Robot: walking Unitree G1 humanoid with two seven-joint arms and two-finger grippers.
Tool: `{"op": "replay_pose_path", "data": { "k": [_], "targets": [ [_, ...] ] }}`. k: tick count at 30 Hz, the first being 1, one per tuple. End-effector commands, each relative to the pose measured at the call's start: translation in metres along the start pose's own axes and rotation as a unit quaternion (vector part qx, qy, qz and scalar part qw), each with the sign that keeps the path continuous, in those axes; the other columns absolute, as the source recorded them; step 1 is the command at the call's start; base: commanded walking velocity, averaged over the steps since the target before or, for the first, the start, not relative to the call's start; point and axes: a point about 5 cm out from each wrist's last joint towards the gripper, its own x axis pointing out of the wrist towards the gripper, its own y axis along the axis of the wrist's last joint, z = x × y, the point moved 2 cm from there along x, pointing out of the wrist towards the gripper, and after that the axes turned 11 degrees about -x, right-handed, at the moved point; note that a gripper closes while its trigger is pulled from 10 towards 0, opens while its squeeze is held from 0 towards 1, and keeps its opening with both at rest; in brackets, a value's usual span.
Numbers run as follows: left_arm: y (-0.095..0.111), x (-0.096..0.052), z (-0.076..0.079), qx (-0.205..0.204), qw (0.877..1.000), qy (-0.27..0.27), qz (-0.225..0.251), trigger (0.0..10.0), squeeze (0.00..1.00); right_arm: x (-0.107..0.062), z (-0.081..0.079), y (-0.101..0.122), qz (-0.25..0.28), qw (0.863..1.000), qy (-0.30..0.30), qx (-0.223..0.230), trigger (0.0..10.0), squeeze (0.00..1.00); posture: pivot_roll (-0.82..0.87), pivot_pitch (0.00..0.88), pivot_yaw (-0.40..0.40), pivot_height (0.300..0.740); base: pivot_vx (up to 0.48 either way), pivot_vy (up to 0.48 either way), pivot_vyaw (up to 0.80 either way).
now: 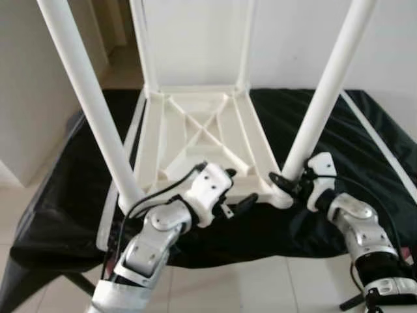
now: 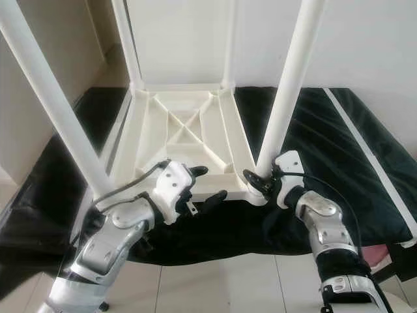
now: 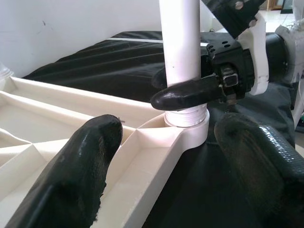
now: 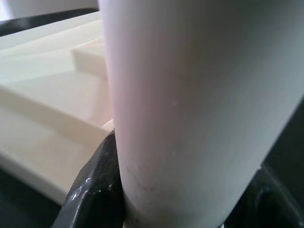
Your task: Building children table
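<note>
The right gripper (image 2: 260, 180) clasps a white plastic tube leg (image 2: 287, 98) at the upturned white plastic tabletop's (image 2: 176, 130) near corner. The left gripper (image 2: 208, 186) hovers beside it, fingers spread, over black cloth (image 2: 313, 137).

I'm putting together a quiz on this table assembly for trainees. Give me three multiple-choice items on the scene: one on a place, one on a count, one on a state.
1. What does the upturned tabletop lie on?
A. bare tiles
B. a black sheet
C. a wooden bench

2. How many white legs stand up from the tabletop?
A. two
B. three
C. four

3. What is the right gripper doing?
A. clasping the near right leg at its base
B. hanging idle
C. pressing on the sheet

Answers:
1 B, the black sheet spreads under and around the tabletop.
2 C, one leg rises at each corner.
3 A, its fingers close around the near right leg just above the socket; the left gripper hovers open by the near edge.
</note>
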Motion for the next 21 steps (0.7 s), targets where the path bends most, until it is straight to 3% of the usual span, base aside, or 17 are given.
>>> {"op": "replay_pose_path", "data": {
  "k": [1, 9, 13, 14, 15, 18, 20, 21],
  "targets": [
    [0.000, 0.001, -0.001, -0.004, 1.000, -0.002, -0.001, 10.0, 0.00, -0.003, -0.004, -0.008, -0.022, 0.999, -0.039, 0.015, 10.0, 0.00, -0.02, 0.000, 0.005, 0.740, 0.000, 0.000, 0.00],
    [0.000, 0.003, 0.000, -0.004, 1.000, -0.008, 0.001, 10.0, 0.00, -0.002, -0.017, -0.014, -0.048, 0.986, -0.151, 0.060, 10.0, 0.00, -0.02, 0.000, 0.003, 0.740, 0.000, 0.000, 0.00],
    [0.001, 0.003, 0.000, -0.004, 1.000, -0.008, 0.001, 10.0, 0.00, -0.003, -0.018, -0.015, -0.051, 0.983, -0.162, 0.063, 10.0, 0.00, -0.02, 0.000, 0.003, 0.740, 0.000, 0.000, 0.00],
    [0.001, 0.004, 0.000, -0.004, 1.000, -0.009, 0.003, 10.0, 0.00, -0.003, -0.020, -0.017, -0.063, 0.975, -0.204, 0.066, 10.0, 0.00, -0.02, 0.000, -0.005, 0.740, 0.000, 0.000, 0.00],
    [0.001, 0.004, 0.000, -0.004, 1.000, -0.009, 0.003, 10.0, 0.00, -0.003, -0.020, -0.017, -0.063, 0.975, -0.204, 0.066, 10.0, 0.00, -0.02, 0.000, -0.005, 0.740, 0.000, 0.000, 0.00],
    [0.001, 0.005, 0.000, -0.003, 1.000, -0.007, 0.006, 10.0, 0.00, -0.007, -0.026, -0.027, -0.117, 0.927, -0.344, 0.096, 10.0, 0.00, -0.01, 0.000, -0.014, 0.740, 0.000, 0.000, 0.00],
    [0.001, 0.006, 0.000, -0.003, 1.000, -0.005, 0.008, 10.0, 0.00, -0.004, -0.035, -0.026, -0.124, 0.919, -0.357, 0.116, 10.0, 0.00, 0.00, 0.000, -0.015, 0.740, 0.000, 0.000, 0.00],
    [0.002, 0.006, 0.000, -0.005, 1.000, -0.005, 0.010, 10.0, 0.00, 0.001, -0.040, -0.023, -0.118, 0.923, -0.344, 0.127, 10.0, 0.00, 0.00, 0.000, -0.017, 0.740, 0.000, 0.000, 0.00]
  ]
}}
